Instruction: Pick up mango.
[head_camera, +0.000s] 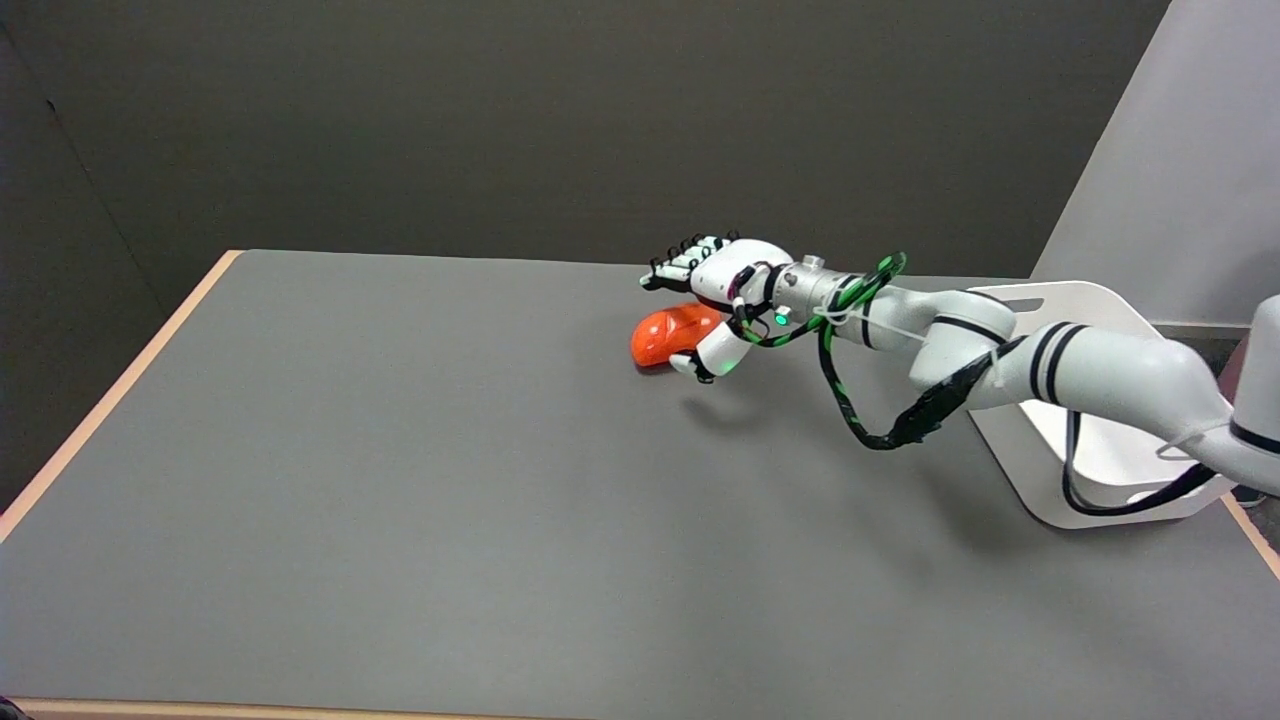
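The fingers (678, 262) reach out straight to the left above the mango (667, 336), and the thumb hangs down at its near right side. They are spread wide and hold nothing; whether the thumb touches the fruit cannot be told. The right hand (712, 300) hides the mango's right end. The mango lies on the grey surface (400, 480), far of centre. The arm covers part of the white bin (1100, 310) at the right.
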